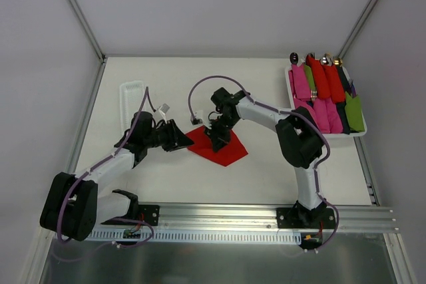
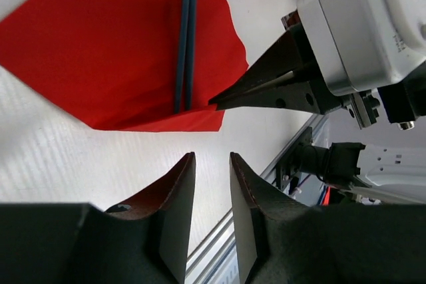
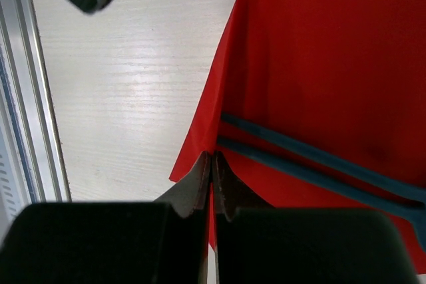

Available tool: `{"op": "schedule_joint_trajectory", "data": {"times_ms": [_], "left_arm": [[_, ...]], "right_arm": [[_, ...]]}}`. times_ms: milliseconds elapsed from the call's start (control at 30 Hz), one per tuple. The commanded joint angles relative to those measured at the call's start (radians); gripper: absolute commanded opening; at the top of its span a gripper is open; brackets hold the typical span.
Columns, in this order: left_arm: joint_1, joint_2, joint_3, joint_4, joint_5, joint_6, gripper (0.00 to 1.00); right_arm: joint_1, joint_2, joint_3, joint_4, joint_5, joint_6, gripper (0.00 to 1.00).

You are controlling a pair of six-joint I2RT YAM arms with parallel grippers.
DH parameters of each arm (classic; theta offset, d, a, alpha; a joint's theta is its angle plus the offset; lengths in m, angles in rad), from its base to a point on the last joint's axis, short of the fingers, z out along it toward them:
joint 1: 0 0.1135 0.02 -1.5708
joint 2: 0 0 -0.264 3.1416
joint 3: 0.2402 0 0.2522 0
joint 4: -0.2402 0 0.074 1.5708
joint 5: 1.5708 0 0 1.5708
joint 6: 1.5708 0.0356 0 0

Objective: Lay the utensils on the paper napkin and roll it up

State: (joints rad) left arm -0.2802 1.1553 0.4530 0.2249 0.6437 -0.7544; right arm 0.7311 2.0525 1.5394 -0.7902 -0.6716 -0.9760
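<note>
The red paper napkin (image 1: 229, 152) lies flat at the table's middle. It also shows in the left wrist view (image 2: 113, 51) and the right wrist view (image 3: 333, 44). Two slim dark-blue utensil handles (image 2: 184, 44) lie side by side on it (image 3: 319, 161). My right gripper (image 1: 217, 139) is shut on the napkin's edge (image 3: 213, 157) next to the handle ends, lifting that edge slightly. Its fingers (image 2: 266, 84) show in the left wrist view. My left gripper (image 1: 184, 139) is open with a narrow gap and empty (image 2: 212, 157), just off the napkin's left corner.
A white tray (image 1: 363, 134) at the back right holds several pink, red and green rolled bundles with utensil heads sticking out. A clear plastic tray (image 1: 130, 98) lies at the back left. A metal rail (image 1: 233, 214) runs along the near edge.
</note>
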Motion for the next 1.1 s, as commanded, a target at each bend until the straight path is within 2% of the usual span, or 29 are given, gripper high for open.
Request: {"op": "schedule_joint_trajectory", "data": {"times_ms": [0, 433, 933, 1067], "left_arm": [[-0.042, 0.039, -0.016, 0.111, -0.024, -0.034, 0.27], [-0.152, 0.253, 0.026, 0.26, -0.085, -0.12, 0.13], [-0.157, 0.432, 0.053, 0.315, -0.164, -0.203, 0.06], [-0.157, 0.475, 0.062, 0.317, -0.18, -0.232, 0.03]], "right_arm": [[-0.009, 0.029, 0.056, -0.06, -0.042, -0.036, 0.02], [-0.039, 0.101, 0.14, -0.115, -0.078, -0.038, 0.02], [-0.045, 0.143, 0.186, -0.152, -0.1, -0.043, 0.04], [-0.045, 0.144, 0.195, -0.155, -0.103, -0.033, 0.1]]}}
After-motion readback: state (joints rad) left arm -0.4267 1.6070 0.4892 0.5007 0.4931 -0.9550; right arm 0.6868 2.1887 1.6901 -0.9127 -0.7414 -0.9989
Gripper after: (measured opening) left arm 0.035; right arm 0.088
